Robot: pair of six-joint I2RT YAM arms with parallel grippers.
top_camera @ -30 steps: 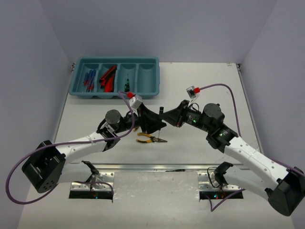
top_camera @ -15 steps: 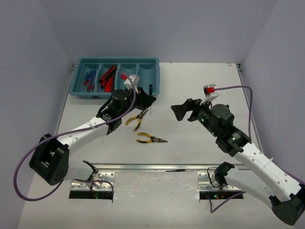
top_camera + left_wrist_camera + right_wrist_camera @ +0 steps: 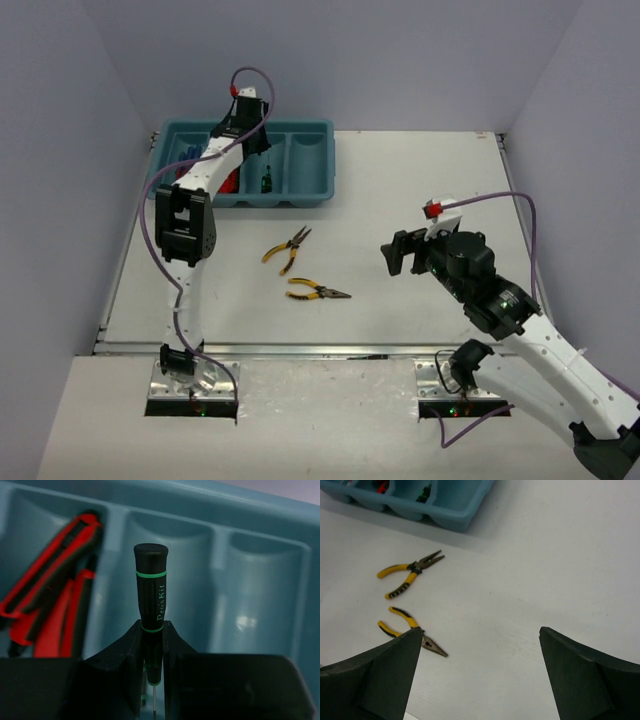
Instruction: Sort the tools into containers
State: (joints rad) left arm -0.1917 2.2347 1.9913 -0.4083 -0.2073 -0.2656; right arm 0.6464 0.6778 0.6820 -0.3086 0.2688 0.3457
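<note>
While right fingers (image 3: 375,675) gape, left fingers (image 3: 120,665) pinch precision screwdriver (image 3: 151,595).

Nearer pliers (image 3: 431,646) — handles partly hidden

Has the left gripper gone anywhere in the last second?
Yes. The left gripper, shut on a thin black-and-green screwdriver, has gone from beside the farther pliers at mid-table to the far teal tray, over its compartments.
</note>
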